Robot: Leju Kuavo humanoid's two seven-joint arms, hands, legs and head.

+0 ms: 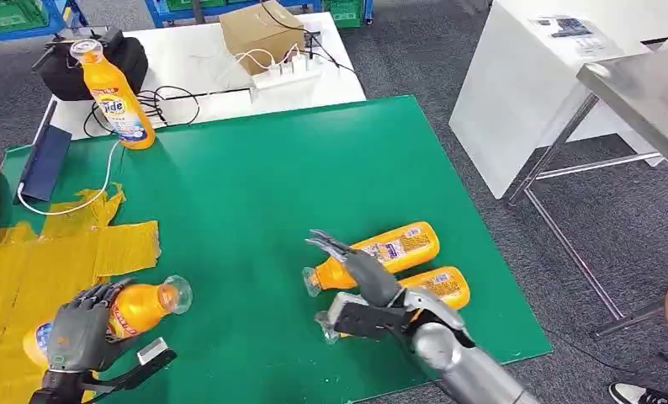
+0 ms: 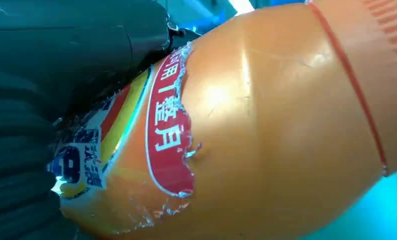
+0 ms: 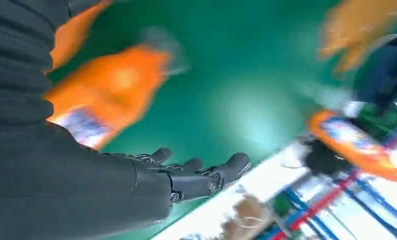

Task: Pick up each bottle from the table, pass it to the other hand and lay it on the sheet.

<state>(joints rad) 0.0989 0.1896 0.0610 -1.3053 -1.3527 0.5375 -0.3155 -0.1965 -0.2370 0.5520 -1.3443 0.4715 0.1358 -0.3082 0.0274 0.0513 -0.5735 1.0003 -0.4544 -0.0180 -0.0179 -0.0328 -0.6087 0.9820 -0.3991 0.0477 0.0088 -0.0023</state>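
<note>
My left hand [image 1: 82,330] grips an orange bottle [image 1: 141,307] at the table's front left, its clear cap pointing right, over the edge of the yellow sheet [image 1: 28,278]. The left wrist view is close on that bottle [image 2: 266,125] and its red label. My right hand [image 1: 360,282] is open, fingers spread, above two orange bottles lying side by side at the front right: the farther one [image 1: 394,247] and the nearer one [image 1: 444,284]. A blurred lying bottle [image 3: 106,90] appears beside the right hand's fingers [image 3: 196,172]. Another orange bottle [image 1: 116,97] stands upright at the back left.
Green mat [image 1: 263,185] covers the table. Behind it lie a white cable [image 1: 103,181], a black bag [image 1: 91,59], a cardboard box [image 1: 259,34] and a power strip [image 1: 284,74]. A white table [image 1: 532,84] stands at the right. A person's foot [image 1: 642,393] is at bottom right.
</note>
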